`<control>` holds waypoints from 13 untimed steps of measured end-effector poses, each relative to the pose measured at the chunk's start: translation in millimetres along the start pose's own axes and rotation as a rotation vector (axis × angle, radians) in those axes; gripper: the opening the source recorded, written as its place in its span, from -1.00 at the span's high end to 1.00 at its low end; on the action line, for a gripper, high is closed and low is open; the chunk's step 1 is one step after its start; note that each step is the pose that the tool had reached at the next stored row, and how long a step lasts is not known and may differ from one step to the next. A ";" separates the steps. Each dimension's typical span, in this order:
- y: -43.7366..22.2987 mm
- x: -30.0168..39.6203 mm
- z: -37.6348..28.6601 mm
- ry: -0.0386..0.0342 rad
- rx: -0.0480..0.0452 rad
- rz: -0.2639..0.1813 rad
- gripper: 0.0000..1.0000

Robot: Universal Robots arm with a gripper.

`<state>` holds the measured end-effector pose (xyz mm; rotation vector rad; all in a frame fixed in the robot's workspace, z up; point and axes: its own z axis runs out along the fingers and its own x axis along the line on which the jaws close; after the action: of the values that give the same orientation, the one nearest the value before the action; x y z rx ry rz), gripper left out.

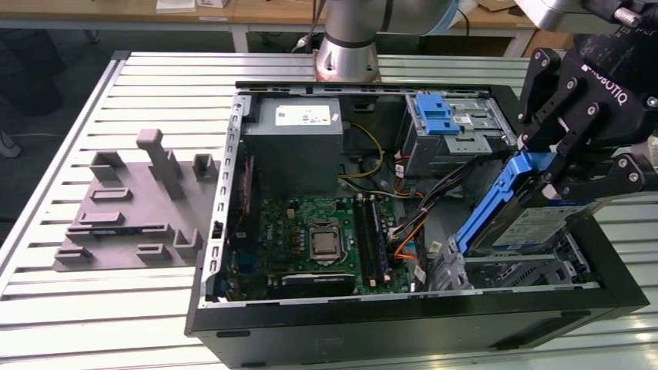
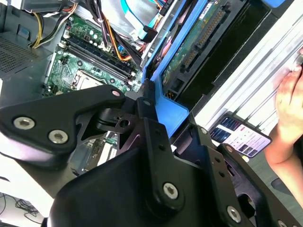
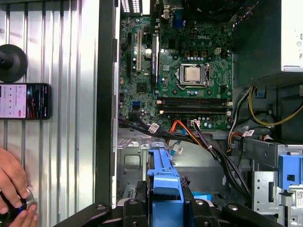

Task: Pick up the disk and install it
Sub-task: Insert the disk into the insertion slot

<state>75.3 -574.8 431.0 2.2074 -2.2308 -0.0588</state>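
The disk [image 1: 526,225] is a silver drive with a white-and-blue label in a blue plastic carrier. It hangs tilted, with its lower end down in the metal drive bay [image 1: 519,271] at the front corner of the open computer case, on the exterior view's right. My black gripper [image 1: 557,179] is shut on the upper end of the carrier. In the second wrist view the gripper [image 2: 154,116] clamps the disk's blue frame [image 2: 187,40], whose green circuit-board underside shows. The first wrist view has the gripper [image 3: 163,210] holding the disk's blue tab end [image 3: 163,177] above the bay.
The case wall [image 1: 219,193] encloses the motherboard [image 1: 319,239], the grey power supply [image 1: 298,135] and a drive cage with a blue latch [image 1: 442,119]. Cables [image 3: 203,142] run beside the bay. A grey fixture plate [image 1: 134,208] lies left. A phone [image 3: 23,100] and a person's hand [image 3: 12,187] rest outside.
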 end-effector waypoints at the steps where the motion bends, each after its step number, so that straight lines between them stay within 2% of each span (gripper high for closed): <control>1: 0.0 0.0 0.0 -0.0001 0.0000 0.000 0.27; 6: 0.0 0.0 0.0 0.0001 0.0000 0.000 0.25; 7: 0.0 0.0 0.0 0.0001 0.0000 0.000 0.14; 8: 0.0 0.0 0.1 0.0000 0.0000 0.000 0.14; 9: 0.0 0.0 0.2 0.0000 0.0000 0.000 0.00; 13: -0.2 0.2 5.7 -0.0002 0.0003 0.000 0.00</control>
<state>75.4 -574.8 425.3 2.2077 -2.2310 -0.0586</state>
